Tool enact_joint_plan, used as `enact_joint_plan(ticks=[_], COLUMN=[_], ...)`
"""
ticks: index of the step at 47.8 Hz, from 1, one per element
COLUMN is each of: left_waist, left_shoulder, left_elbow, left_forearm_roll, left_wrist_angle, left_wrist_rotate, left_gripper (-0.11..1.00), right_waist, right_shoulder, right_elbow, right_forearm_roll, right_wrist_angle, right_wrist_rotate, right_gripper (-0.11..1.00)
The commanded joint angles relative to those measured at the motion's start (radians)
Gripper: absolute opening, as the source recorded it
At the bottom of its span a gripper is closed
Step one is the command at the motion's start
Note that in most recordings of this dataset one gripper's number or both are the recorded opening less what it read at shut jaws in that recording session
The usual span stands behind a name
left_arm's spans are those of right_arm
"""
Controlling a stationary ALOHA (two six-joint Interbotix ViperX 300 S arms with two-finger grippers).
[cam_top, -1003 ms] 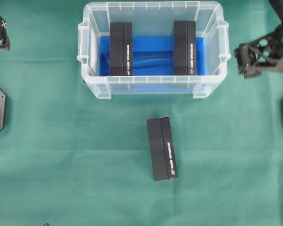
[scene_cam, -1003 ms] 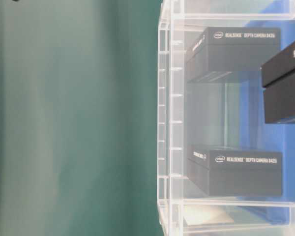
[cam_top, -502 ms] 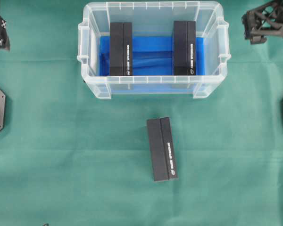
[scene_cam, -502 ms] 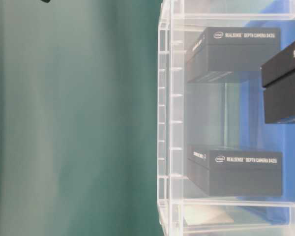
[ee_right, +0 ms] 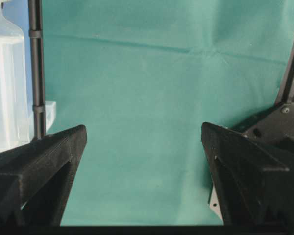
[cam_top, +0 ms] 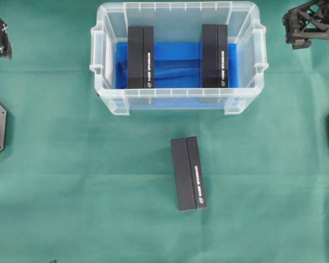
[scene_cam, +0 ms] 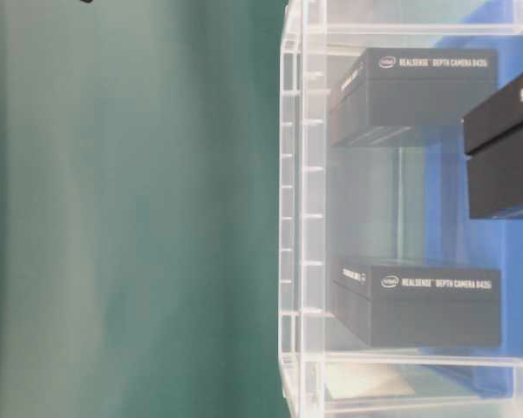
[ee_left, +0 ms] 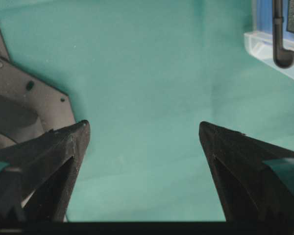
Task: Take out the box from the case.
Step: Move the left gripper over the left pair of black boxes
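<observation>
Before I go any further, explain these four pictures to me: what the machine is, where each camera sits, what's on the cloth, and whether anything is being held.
This is a two-armed tabletop robot; each arm ends in a two-fingered claw, called a gripper.

The overhead view looks straight down on a green cloth. On it stands a clear plastic case with a blue lining. Two black boxes lie inside it, the left box and the right box. A third box lies outside on the cloth, in front of the case.

The table-level view looks from low down through the case's wall at the same boxes; that picture appears turned on its side.

The other two cameras ride on the wrists. Each looks out between its own black fingers: the left gripper and the right gripper. Both are open, over bare cloth, holding nothing.
</observation>
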Motion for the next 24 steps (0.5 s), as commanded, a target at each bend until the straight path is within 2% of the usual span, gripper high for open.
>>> enact_joint_plan(ticks=[1, 14, 24], left_waist=[0.003, 0.002, -0.034], left_shoulder=[0.012, 0.055, 0.141], left_elbow=[-0.020, -0.043, -0.095], left_forearm_roll=[0.005, 0.002, 0.002], left_wrist_angle=[-0.005, -0.015, -0.063], left_wrist_rotate=[0.002, -0.003, -0.029], left_gripper=[0.99, 0.98, 0.98], right_waist=[-0.002, -0.002, -0.002], right_shoulder=[-0.012, -0.014, -0.014], right_elbow=[-0.009, -0.011, -0.009], right_forearm_roll=[0.002, 0.002, -0.002], right_wrist_angle=[-0.003, -0.003, -0.003], right_wrist_rotate=[0.000, 0.000, 0.000], right_gripper=[0.92, 0.92, 0.92])
